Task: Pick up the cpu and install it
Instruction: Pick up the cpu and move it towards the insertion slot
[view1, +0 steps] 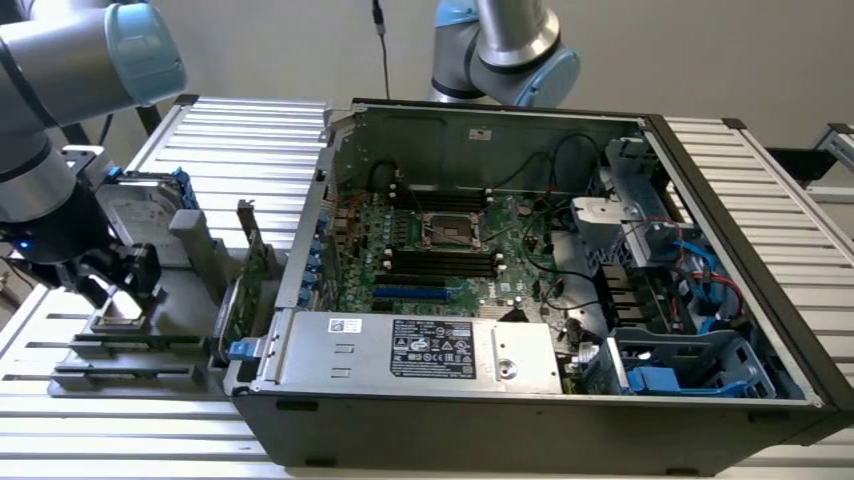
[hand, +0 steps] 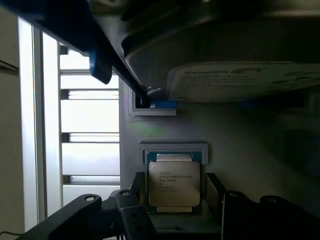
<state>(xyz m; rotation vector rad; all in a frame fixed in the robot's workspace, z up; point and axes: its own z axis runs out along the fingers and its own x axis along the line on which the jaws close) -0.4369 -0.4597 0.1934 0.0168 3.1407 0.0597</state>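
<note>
Down in a shallow square recess of a grey plastic holder block (hand: 250, 145), the cpu (hand: 174, 182), a small flat square chip with a dull silver metal top and faint printed lettering, is lying flat, outside the computer. The black fingers (hand: 216, 192) of the grey robot arm (view1: 47, 190) are standing spread wide, one on either side of the chip and just beside its edges. A thin gap is showing on each side, so they are gripping nothing. Near the chip on the same block, a large silver rectangular hard drive with blue rails (view1: 140, 205) is sitting propped up. A long thin green circuit card (view1: 251, 265) is standing upright on the side of the block toward the computer. The block is resting on a surface of pale metal slats (view1: 240, 130). Toward the exterior view's right, a big dark grey desktop computer case (view1: 747, 330) is lying open on that surface. It is showing a green motherboard (view1: 514, 225), whose square processor socket (view1: 451, 232) is sitting near the board's middle. A silver power supply box with a dark label (view1: 427, 350) is lying along the near edge of the case.
</note>
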